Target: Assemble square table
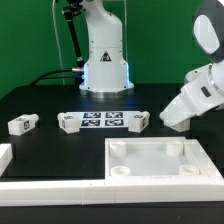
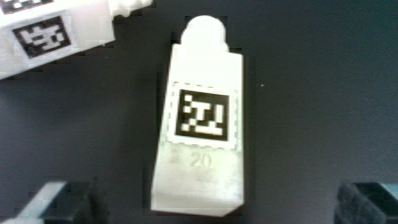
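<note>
White hard-plastic leg block (image 2: pixel 199 120) lies flat on the black surface (image 2: pixel 320 90), tag face up. It seems to be the one just beside the marker board (image 1: pixel 100 120), apart from the square tray-like top (image 1: pixel 150 160). It looks light, stiff and smooth, perhaps slippery; the flat long sides look the best hold. Its long axis crosses the line between the fingers, rounded tip pointing away. The tool (image 2: pixel 210 205) is released, dark fingers (image 2: pixel 54 203) spread wide either side, not touching.
</note>
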`<state>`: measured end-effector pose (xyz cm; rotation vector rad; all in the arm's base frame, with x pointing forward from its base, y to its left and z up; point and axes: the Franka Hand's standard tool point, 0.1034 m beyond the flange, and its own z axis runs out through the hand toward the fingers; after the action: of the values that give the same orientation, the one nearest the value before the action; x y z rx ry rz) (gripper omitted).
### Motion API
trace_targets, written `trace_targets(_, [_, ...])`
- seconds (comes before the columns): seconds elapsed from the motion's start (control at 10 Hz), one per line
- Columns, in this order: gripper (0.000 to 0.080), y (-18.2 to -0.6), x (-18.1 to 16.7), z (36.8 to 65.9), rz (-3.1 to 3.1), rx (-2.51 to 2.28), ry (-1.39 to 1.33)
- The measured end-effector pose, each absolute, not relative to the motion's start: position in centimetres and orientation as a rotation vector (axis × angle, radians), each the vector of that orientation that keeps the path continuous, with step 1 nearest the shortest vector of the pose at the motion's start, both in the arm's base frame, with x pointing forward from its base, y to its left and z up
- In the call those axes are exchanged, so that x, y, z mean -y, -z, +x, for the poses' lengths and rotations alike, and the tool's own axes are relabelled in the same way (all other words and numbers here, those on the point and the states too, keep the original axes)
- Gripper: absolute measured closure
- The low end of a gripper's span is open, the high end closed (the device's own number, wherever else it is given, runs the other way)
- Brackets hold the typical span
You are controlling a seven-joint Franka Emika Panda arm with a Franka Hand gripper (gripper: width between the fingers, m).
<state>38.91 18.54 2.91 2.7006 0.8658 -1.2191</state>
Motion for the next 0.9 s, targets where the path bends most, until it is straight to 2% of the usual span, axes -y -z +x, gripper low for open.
trace_targets(0.3, [0.015, -1.45, -17.2, 37.37, 2.694, -0.819, 1.242])
trace_targets(0.5, [0.015, -1.48, -17.3, 37.37, 2.696, -0.821, 1.243])
trace_targets(0.7, [0.0409, -1.47, -17.3, 37.36, 2.696, -0.821, 1.244])
trace_targets(0.8, [0.0509, -1.53, -17.28, 37.36, 2.695, -0.821, 1.245])
trace_targets(0.9, [0.0509, -1.54, -17.27, 37.36, 2.694, -0.82, 1.245])
